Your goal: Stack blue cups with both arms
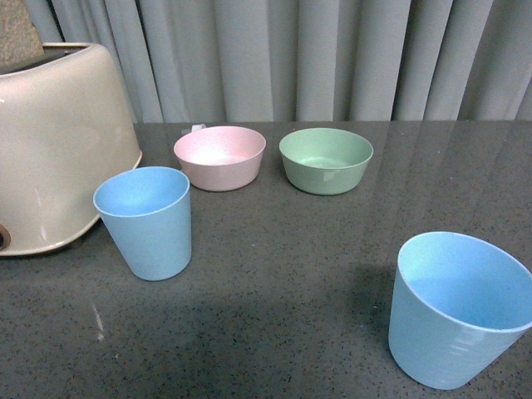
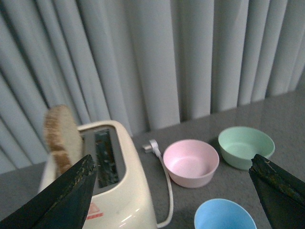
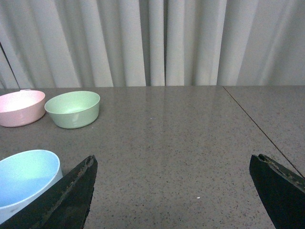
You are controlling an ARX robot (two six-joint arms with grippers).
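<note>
the left end effector (image 2: 171, 161) is spread wide, its two black fingers (image 2: 66, 200) showing only as angular, tapering tips far apart from each other. their inner edges look scuffed and worn. the right end effector (image 3: 172, 161) is spread just as wide, its dark fingers (image 3: 62, 202) equally far apart, tips pointing forward. both end effectors hang clear above the surface, with nothing held. neither arm shows in the front view, so the pose of the arms and wrists cannot be told.
</note>
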